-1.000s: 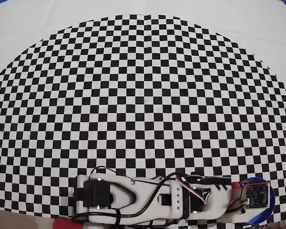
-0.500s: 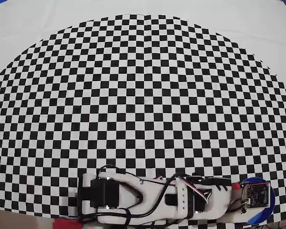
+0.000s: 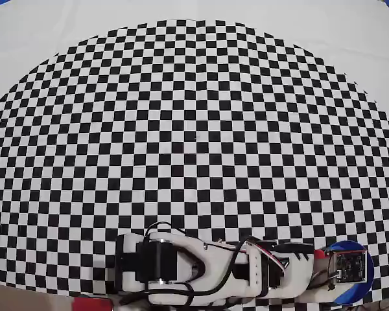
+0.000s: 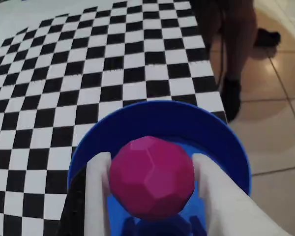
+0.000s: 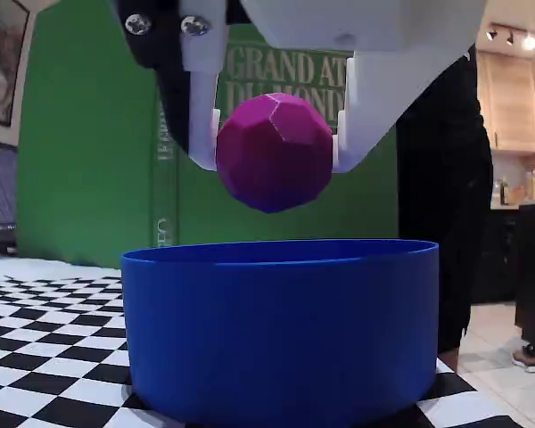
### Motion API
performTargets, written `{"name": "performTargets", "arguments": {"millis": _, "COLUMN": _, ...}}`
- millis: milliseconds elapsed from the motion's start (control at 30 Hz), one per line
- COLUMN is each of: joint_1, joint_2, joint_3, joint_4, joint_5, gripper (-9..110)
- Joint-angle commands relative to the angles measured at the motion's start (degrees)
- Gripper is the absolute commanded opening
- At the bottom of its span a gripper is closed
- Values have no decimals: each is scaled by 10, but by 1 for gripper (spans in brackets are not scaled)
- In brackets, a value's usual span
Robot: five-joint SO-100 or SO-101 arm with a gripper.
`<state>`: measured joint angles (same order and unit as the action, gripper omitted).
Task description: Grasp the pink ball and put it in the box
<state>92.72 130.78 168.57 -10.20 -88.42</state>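
Observation:
The pink ball (image 4: 152,177) (image 5: 275,152) is a faceted magenta sphere held between the two white fingers of my gripper (image 4: 151,160) (image 5: 275,165), which is shut on it. It hangs in the air just above the open top of the box (image 4: 162,110) (image 5: 281,330), a round blue tub on the checkered mat. From overhead, only a blue sliver of the box (image 3: 368,282) shows at the bottom right, under the wrist's circuit board (image 3: 349,264). Ball and fingers are hidden there.
The box stands at the corner of the checkered mat (image 4: 64,73), close to the table edge, with tiled floor (image 4: 275,123) beyond. A person in dark trousers (image 5: 437,178) stands right behind it. The white arm (image 3: 201,272) lies along the bottom of the overhead view.
In the overhead view the arm's rear segment with its black motor has slid to the right, toward the wrist. The wrist end has stayed over the box.

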Motion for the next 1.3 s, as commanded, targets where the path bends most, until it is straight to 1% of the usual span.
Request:
{"name": "performTargets", "arguments": {"millis": 0, "joint_1": 3, "joint_2": -4, "joint_3": -24, "joint_4": -11, "joint_5": -5, "gripper": 0}}
{"name": "performTargets", "arguments": {"millis": 1267, "joint_1": 2, "joint_2": -79, "joint_3": -60, "joint_4": -35, "joint_5": -9, "gripper": 0}}
